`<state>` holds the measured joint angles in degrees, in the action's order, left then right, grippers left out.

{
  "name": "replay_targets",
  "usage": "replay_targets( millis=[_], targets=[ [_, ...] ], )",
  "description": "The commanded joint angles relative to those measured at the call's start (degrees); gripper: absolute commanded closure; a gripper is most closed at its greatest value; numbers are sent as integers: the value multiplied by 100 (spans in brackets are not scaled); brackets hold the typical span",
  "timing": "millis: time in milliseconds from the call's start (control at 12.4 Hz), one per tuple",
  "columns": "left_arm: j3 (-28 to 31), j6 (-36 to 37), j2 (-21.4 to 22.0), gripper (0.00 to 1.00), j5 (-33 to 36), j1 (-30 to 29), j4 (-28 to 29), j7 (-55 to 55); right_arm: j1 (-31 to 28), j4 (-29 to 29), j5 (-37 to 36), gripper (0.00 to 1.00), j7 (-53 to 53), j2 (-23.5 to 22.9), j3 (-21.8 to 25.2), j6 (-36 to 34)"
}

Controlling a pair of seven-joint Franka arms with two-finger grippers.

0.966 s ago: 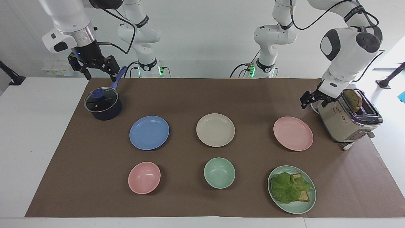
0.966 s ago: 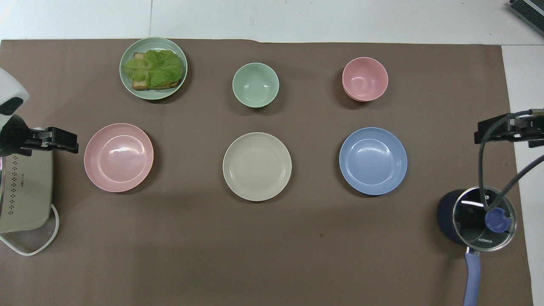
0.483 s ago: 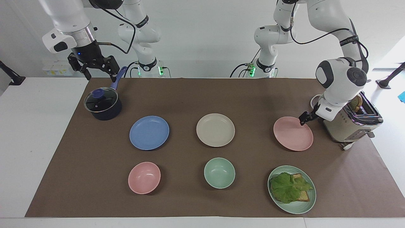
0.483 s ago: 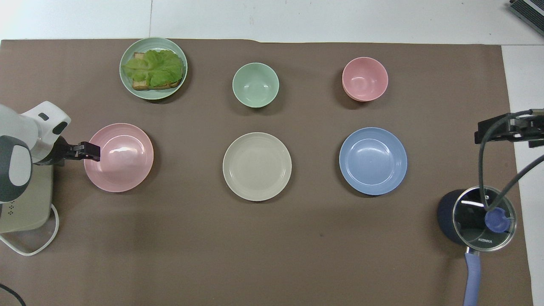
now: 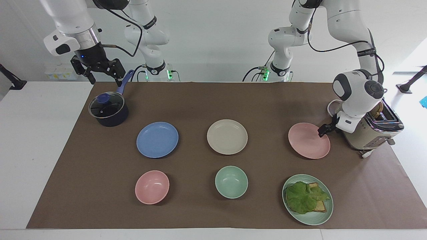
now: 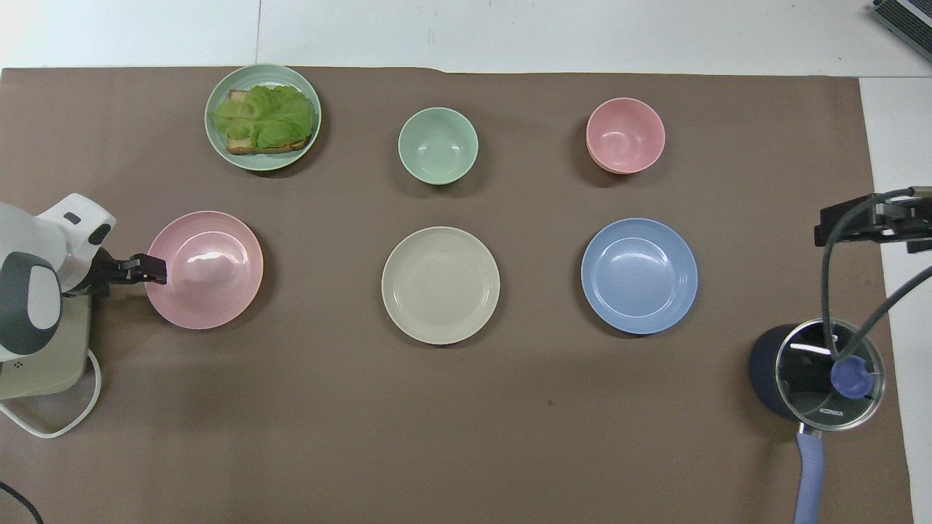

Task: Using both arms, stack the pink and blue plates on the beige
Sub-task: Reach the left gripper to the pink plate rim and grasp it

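Three plates lie in a row on the brown mat. The beige plate [image 5: 227,136] [image 6: 440,285] is in the middle, the blue plate [image 5: 157,139] [image 6: 639,276] toward the right arm's end, and the pink plate [image 5: 308,141] [image 6: 207,273] toward the left arm's end. My left gripper [image 5: 323,130] [image 6: 153,268] is down at the pink plate's rim on the toaster side. Whether it grips the rim does not show. My right gripper [image 5: 105,81] [image 6: 826,222] hangs open and holding nothing above the pot's handle, and that arm waits.
A dark pot with a glass lid [image 5: 108,109] stands near the blue plate. A beige toaster [image 5: 367,133] stands right beside the left gripper. Farther from the robots are a pink bowl [image 5: 152,186], a green bowl [image 5: 231,182] and a green plate with lettuce on toast [image 5: 307,199].
The left arm has swung down from over the toaster and brought its gripper to the pink plate's rim. The right arm has barely moved. No plate has shifted.
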<state>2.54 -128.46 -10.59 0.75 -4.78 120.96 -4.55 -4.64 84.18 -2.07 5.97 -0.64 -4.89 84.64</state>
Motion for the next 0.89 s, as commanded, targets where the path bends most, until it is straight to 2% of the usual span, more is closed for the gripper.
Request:
replay_targets(
  millis=[0,563,805],
  targets=[
    [10,22,145,100,-22,65,147,-134,-81,142,-22,0,36,108,-56,70],
    [-7,180,119,100,-136,74,69,-161,-90,142,-22,0,36,108,-21,62],
    [-25,1205,127,100,-426,65,-571,-143,-90,142,-21,0,36,108,-12,62]
  ],
)
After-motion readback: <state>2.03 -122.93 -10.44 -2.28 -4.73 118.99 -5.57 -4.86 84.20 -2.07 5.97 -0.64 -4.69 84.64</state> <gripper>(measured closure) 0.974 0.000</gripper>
